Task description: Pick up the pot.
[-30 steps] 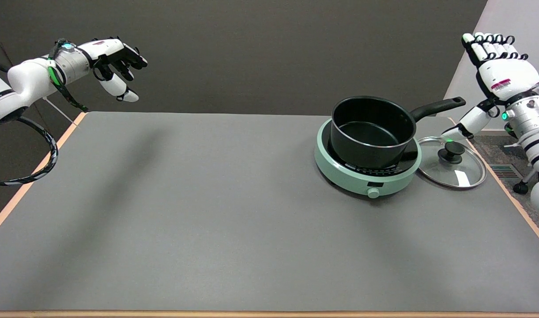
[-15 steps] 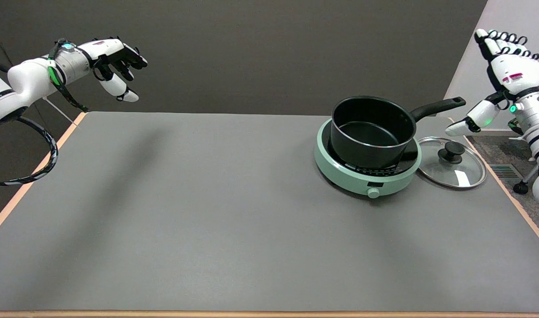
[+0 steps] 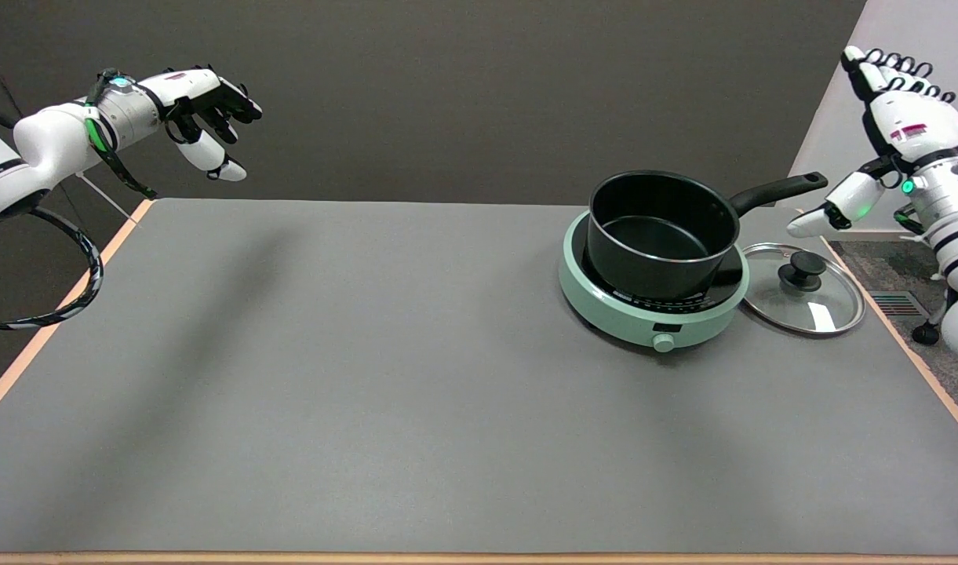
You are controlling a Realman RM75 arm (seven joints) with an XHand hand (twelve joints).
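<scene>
The right hand [image 3: 898, 129] hangs open and empty in the air, fingers spread upward, with the pot [image 3: 661, 233] below and to its left on the green cooker [image 3: 651, 310], its handle reaching toward the thumb.

The pot handle [image 3: 778, 191] juts right with open air above and beyond its tip. Below it the glass lid [image 3: 804, 286] lies flat on the tabletop [image 3: 369, 377], just beside the green cooker [image 3: 651, 314], crowding any low approach.
</scene>
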